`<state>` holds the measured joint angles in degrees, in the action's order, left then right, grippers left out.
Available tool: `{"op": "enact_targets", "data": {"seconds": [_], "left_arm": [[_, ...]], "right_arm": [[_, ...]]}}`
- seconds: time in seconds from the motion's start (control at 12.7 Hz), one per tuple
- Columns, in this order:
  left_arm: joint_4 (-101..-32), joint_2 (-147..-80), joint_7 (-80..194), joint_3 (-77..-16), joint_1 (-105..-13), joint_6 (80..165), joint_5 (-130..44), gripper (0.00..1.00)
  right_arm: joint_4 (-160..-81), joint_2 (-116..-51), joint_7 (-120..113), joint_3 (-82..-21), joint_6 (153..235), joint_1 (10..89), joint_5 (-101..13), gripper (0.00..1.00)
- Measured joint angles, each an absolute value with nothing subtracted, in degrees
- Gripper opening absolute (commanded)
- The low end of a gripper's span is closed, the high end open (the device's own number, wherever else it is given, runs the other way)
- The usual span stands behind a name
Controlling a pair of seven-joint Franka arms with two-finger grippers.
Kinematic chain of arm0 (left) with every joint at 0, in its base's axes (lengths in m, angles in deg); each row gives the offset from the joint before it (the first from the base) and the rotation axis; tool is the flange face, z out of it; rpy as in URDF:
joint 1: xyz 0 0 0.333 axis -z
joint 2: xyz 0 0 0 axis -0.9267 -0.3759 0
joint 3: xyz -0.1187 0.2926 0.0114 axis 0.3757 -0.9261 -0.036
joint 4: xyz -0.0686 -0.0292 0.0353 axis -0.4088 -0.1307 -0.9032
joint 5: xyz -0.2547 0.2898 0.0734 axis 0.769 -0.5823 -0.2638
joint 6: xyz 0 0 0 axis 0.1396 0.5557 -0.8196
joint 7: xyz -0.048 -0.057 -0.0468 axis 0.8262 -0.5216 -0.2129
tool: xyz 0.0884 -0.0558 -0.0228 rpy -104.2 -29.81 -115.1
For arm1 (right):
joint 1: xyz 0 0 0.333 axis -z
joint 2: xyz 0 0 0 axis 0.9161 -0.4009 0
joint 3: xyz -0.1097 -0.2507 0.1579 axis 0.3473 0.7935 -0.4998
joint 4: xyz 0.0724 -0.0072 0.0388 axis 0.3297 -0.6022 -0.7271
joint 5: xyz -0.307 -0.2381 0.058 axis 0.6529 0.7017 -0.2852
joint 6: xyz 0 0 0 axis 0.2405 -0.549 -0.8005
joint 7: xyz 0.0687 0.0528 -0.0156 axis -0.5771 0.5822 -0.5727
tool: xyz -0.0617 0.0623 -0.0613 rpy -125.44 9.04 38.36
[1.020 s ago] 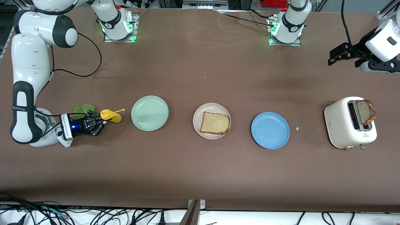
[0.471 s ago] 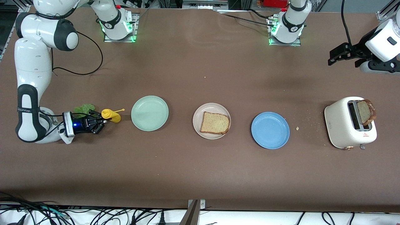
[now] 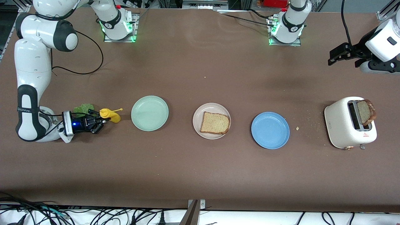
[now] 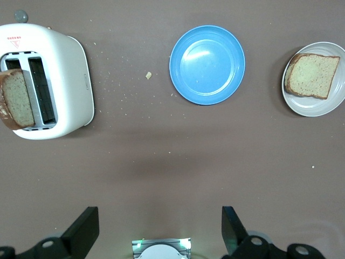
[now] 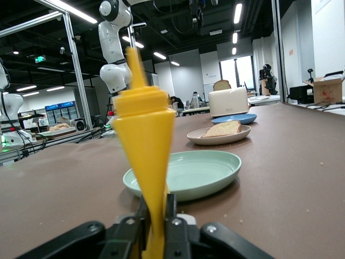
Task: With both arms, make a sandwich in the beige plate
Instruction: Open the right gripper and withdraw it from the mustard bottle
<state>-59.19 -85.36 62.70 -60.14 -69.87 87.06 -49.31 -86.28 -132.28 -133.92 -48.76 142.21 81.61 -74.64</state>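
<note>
1. Three plates: one beige plate (image 3: 211,120), one mint-green plate (image 3: 149,113), one blue plate (image 3: 270,130).
2. Two bread slices: one on the beige plate (image 3: 214,123), one in the toaster slot (image 3: 364,112).
3. One toaster (image 3: 349,122).
4. One yellow squeeze bottle (image 3: 110,115).
5. One lettuce leaf (image 3: 83,108).
6. Two arms, so a left pincer (image 3: 338,56) and a right pincer (image 3: 97,122).

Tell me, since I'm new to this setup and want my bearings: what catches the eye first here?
Three plates in a row: the beige plate in the middle holds one bread slice, between a mint-green plate and a blue plate. At the left arm's end a white toaster has a second slice sticking up. At the right arm's end, the right gripper pinches a yellow squeeze bottle beside the lettuce leaf.
</note>
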Motion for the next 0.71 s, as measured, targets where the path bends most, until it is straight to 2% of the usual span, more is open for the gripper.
{"op": "enact_targets", "data": {"seconds": [0.31, 0.71], "left_arm": [[-59.2, -85.4, 62.7, -60.1, -69.9, 87.1, -49.3, 1.0], [-59.2, -85.4, 62.7, -60.1, -69.9, 87.1, -49.3, 1.0]], "right_arm": [[-86.0, -132.3, -132.4, -46.8, 141.9, 81.9, -71.5, 1.0], [-80.8, -130.4, -121.6, -41.7, 135.2, 82.2, -71.2, 1.0]]}}
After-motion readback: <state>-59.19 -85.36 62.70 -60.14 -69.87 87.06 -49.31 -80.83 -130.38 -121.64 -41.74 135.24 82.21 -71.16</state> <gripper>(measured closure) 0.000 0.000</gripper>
